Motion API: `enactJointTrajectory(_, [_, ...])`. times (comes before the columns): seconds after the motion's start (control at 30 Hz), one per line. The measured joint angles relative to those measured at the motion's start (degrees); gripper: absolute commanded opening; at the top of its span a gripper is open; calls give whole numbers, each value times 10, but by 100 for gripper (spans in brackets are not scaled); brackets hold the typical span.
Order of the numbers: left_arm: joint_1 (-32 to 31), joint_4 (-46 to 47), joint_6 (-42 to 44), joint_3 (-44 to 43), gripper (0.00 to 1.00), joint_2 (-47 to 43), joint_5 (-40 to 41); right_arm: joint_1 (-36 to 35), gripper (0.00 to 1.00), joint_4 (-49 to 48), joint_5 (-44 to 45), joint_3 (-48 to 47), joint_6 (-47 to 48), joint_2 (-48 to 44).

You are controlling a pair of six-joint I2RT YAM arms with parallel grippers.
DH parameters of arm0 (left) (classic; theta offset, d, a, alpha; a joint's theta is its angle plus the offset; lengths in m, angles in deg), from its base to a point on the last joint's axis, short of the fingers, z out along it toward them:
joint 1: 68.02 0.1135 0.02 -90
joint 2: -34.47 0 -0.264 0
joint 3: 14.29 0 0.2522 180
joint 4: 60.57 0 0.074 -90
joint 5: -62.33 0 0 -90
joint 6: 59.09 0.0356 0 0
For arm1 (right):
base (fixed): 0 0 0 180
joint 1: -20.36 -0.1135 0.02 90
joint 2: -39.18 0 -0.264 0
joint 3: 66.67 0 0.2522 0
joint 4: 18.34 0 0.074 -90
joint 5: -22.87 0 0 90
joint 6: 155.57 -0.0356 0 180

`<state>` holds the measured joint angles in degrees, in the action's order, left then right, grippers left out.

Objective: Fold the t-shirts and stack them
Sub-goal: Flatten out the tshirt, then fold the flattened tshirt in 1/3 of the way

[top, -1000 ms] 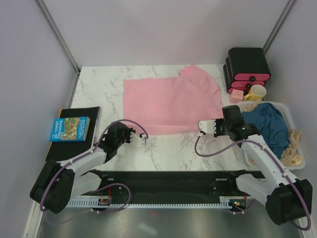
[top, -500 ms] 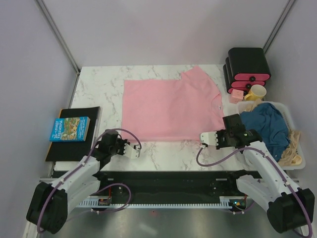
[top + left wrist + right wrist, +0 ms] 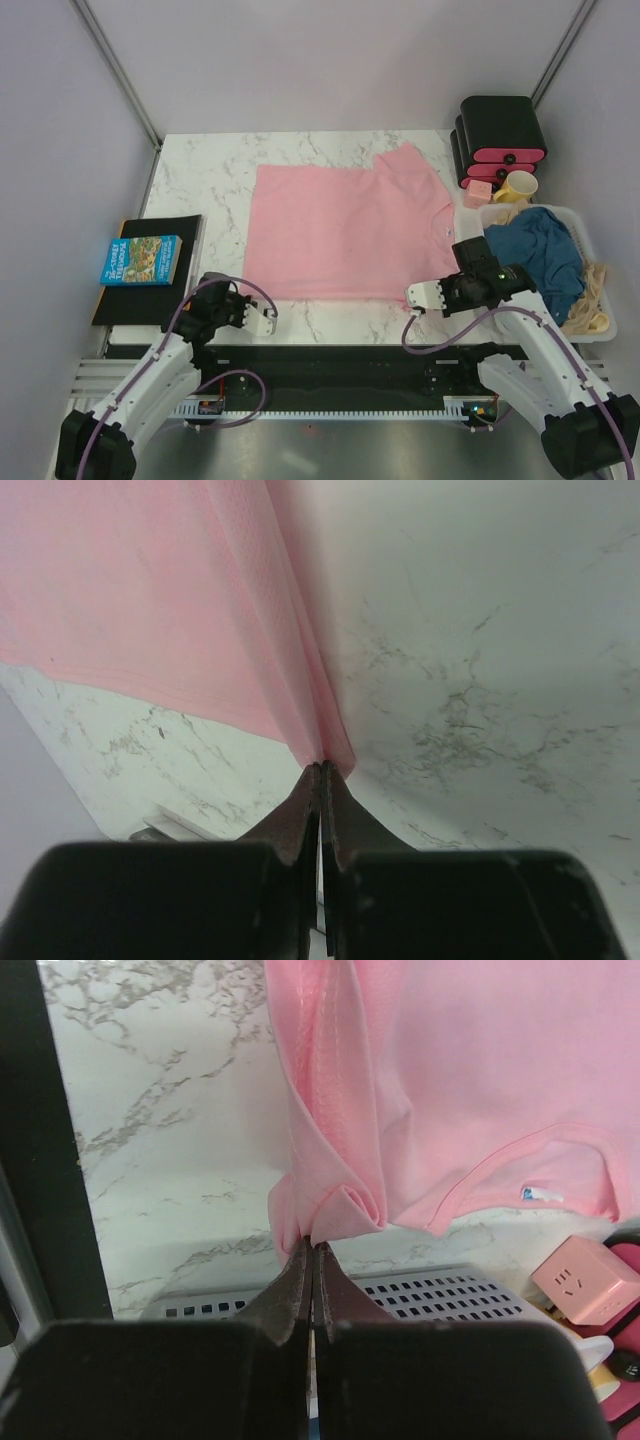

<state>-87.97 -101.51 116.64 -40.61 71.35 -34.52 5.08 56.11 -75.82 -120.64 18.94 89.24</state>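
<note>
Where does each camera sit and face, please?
Top external: above, behind the bases, looking down at the table; both arms show.
Left wrist: on the left arm, looking past the left gripper, shut on the pink t-shirt.
Right wrist: likewise past the right gripper, pinching that shirt.
Shared: all show the shirt.

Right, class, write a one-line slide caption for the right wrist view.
Right gripper shut on a bunched edge of the pink t-shirt, with the marble table beneath.
</note>
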Motion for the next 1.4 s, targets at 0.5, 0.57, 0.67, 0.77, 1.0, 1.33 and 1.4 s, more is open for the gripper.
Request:
enactJointTrajectory(0.5, [12, -13, 0, -63, 2, 50, -25, -1, 3, -50, -1, 4, 30, -15])
enactJointTrajectory(0.57, [12, 0, -3, -82, 2, 78, -25, -2, 2, -77, 6, 4, 33, 5])
enactJointTrajectory(0.67, [13, 23, -8, -114, 2, 125, -24, -3, 1, -115, 17, 4, 34, 32])
enactJointTrajectory(0.77, [13, 49, -11, -142, 2, 165, -24, -3, 1, -152, 31, 4, 34, 59])
enactJointTrajectory(1.0, [15, 107, -11, -176, 2, 237, -24, -3, 0, -224, 60, -3, 33, 89])
enactJointTrajectory(1.33, [21, 164, -11, -186, 2, 290, -23, -3, 0, -305, 97, -17, 26, 127])
enactJointTrajectory(1.4, [25, 180, -11, -188, 2, 301, -23, -3, 0, -318, 103, -19, 24, 135])
